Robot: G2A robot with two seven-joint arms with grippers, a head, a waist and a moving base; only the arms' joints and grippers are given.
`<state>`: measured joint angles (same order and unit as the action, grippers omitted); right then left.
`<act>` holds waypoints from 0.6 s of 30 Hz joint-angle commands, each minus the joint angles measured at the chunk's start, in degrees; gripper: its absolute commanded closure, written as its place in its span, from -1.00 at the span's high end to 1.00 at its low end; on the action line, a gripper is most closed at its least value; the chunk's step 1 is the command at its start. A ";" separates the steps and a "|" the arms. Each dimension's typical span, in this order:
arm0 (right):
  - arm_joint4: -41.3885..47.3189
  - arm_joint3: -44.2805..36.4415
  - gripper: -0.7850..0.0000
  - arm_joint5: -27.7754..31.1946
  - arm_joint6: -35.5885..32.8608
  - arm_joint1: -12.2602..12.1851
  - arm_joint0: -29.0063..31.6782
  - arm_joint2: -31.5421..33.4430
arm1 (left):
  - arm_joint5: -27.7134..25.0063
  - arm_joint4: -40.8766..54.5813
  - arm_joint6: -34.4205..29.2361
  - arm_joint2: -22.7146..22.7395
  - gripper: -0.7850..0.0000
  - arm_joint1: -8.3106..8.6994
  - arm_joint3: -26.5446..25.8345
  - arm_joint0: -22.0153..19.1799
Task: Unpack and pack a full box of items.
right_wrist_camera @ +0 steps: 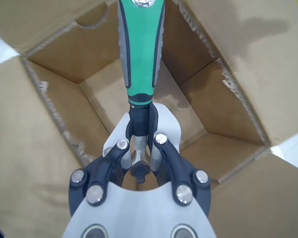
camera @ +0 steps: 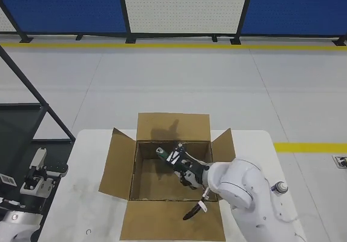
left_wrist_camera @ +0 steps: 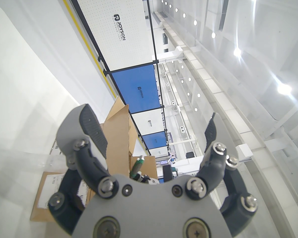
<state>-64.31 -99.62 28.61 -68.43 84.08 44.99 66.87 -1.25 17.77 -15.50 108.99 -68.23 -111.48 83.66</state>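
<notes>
Left arm (camera: 31, 181) sits off the table's left edge, about 8 o'clock from the box. Left gripper (left_wrist_camera: 151, 120) is spread wide with nothing between its ribbed pads (left_wrist_camera: 93, 127), and it is tilted up toward the hall ceiling. From its wrist view the box's side wall and a bit of the green tool show beyond it.

The white table (camera: 88, 199) carries the open cardboard box (camera: 173, 127) at centre, all four flaps folded outward.

The right arm comes in from 4 o'clock and reaches over the box's rim. Right gripper (right_wrist_camera: 140, 125) (camera: 189, 171) is closed narrow on the green-handled tool (right_wrist_camera: 141, 50) (camera: 168, 155), clamping the black collar and metal shank just below the grip. The tool is inside the box's opening, toward the back wall at 12 o'clock, with its handle pointing away from the gripper toward 10 o'clock. The bare cardboard floor is visible underneath. I can't tell whether the tool's far end touches anything.

The right arm's own black cable hangs over the near flap at 5 o'clock.

A grey-topped can (camera: 279, 188) stands on the table at 3 o'clock, well apart from the box.
</notes>
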 commanded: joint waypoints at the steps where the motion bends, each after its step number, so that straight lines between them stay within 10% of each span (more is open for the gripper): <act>1: 1.25 -5.82 -1.00 0.23 -0.18 -0.44 2.16 1.66 | 0.00 0.00 0.00 0.00 1.00 0.00 0.00 0.00; 18: 6.35 -35.03 -1.00 -10.40 3.90 -3.17 19.03 20.74 | 0.00 0.00 0.00 0.00 1.00 0.00 0.00 0.00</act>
<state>-58.33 -134.86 18.44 -65.25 81.03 63.23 85.87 -1.25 17.77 -15.50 108.99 -68.23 -111.48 83.66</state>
